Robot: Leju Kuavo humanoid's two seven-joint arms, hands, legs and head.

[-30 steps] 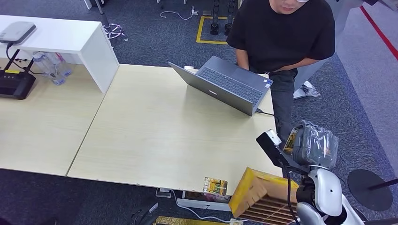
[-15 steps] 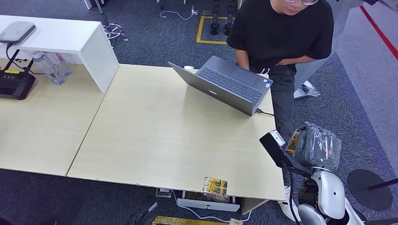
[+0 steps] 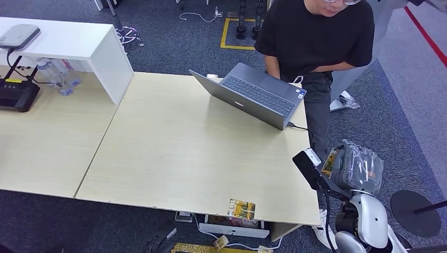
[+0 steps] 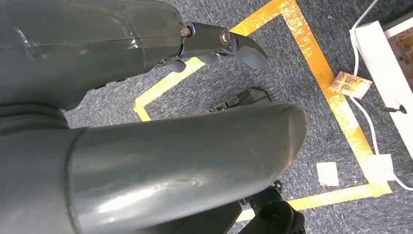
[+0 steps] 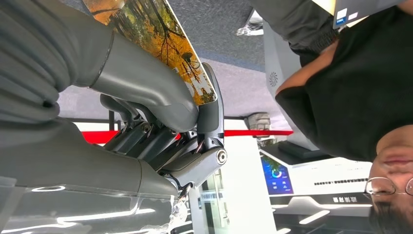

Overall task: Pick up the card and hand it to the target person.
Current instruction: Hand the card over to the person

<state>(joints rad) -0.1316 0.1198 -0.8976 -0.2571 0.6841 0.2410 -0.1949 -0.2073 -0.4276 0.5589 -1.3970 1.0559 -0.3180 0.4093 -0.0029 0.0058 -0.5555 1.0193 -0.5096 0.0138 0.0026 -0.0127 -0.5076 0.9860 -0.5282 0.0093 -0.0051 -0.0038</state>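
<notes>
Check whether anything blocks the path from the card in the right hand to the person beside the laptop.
Nothing visible does. The right hand pinches the card off the table's right end, and the person stands just beyond it over open carpet. The laptop sits on the table, off to the side of that line.

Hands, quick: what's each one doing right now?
Left hand: holds nothing; open or closed cannot be told.
Right hand: pinching a card between thumb and finger.

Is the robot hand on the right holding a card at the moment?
Yes, in the right wrist view the right robot hand pinches a card printed with an autumn tree picture between its thumb and a finger.
</notes>
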